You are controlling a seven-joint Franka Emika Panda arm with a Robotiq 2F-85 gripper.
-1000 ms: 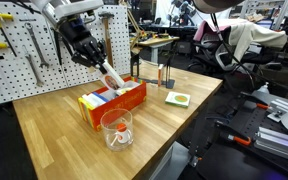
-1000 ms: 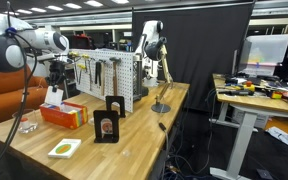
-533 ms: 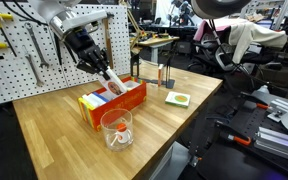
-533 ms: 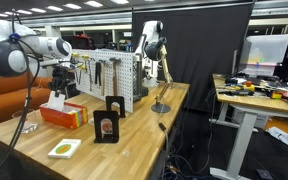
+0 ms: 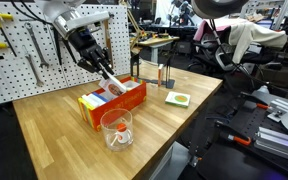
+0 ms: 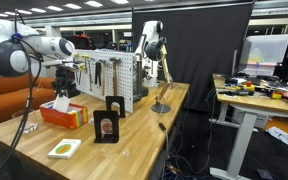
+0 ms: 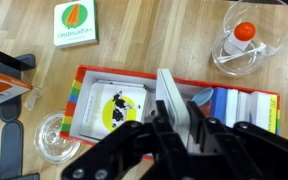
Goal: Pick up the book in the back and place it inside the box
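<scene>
The gripper is opening to let go of the book, which hangs tilted above the box with its lower end dipping into the open top. The other exterior view shows the same: the book shows its broad white face under the gripper, right over the box.

In the wrist view the book is seen edge-on – a thin pale strip running out from the gripper across the middle of the box. No writing on its cover can be seen from here.

Inside the box, to one side of the book, lies a white card with a black-and-yellow picture. To the other side sit blue and white pieces.

On the bench, well apart from the box, lies a green-and-white pad with an orange picture; the green lettering under the picture reads "vegetables". A clear cup holding an orange-red ball stands near one end of the box, and a clear round lid lies just beside the opposite end
</scene>
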